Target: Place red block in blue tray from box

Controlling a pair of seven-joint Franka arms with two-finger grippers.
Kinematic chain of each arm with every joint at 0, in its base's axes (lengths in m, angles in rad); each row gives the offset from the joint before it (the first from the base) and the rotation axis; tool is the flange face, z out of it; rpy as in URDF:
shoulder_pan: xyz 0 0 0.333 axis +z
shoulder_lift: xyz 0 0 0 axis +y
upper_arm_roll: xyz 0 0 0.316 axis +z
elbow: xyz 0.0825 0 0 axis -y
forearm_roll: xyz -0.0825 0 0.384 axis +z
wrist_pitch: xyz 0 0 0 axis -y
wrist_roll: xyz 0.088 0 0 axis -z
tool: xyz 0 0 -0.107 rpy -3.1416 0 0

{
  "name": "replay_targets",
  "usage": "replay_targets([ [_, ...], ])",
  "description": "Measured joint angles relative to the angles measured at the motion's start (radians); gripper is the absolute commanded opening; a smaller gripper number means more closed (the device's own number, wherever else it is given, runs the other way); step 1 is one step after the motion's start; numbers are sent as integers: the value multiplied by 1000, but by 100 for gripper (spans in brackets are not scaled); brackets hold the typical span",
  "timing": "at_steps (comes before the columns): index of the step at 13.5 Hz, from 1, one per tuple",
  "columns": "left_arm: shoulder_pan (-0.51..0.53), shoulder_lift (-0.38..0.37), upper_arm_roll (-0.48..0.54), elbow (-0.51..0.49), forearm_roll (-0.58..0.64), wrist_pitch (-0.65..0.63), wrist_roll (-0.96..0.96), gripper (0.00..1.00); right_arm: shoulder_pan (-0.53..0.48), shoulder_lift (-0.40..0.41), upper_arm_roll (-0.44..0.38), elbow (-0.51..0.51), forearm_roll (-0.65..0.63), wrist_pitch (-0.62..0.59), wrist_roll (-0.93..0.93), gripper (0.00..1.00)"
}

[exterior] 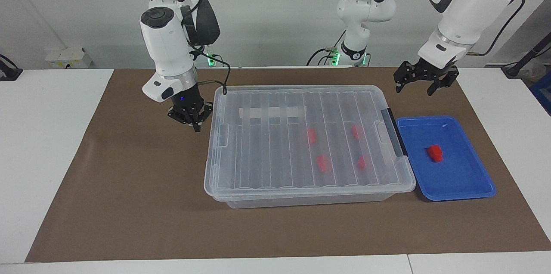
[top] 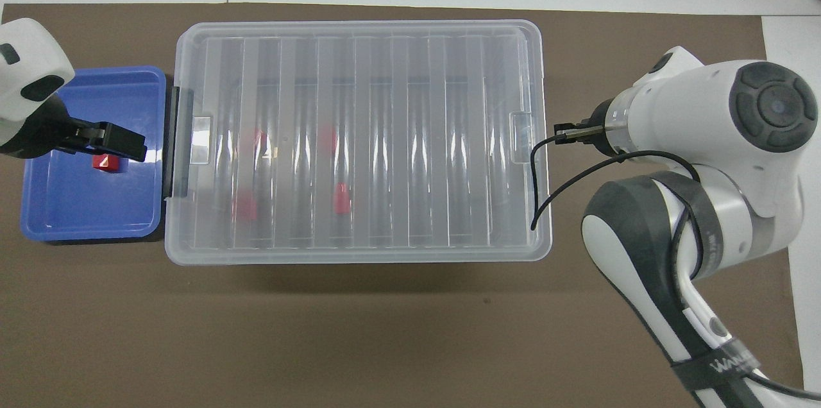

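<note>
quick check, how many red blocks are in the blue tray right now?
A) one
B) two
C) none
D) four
A: a single red block lies on the floor of the blue tray; the other four red blocks show through the ribbed lid of the closed box.

4 red blocks [exterior: 322, 163] blurred under box [exterior: 301, 188] lid
</note>
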Motion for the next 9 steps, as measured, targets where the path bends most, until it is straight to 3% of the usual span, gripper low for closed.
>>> replay_targets([
  [1,-1,12,0,0,0,5,0,100,-9,-11,-1,6,0,-13,15,79],
  [2,-1,21,0,4,0,5,0,100,-21,-26,-1,12,0,-40,25,98],
  [5,-2,36,0,46,0,-18,0,100,-60,-80,-5,30,0,-137,26,100],
  [9,-2,36,1,63,0,-31,0,100,-62,-122,-33,140,1,-408,26,100],
])
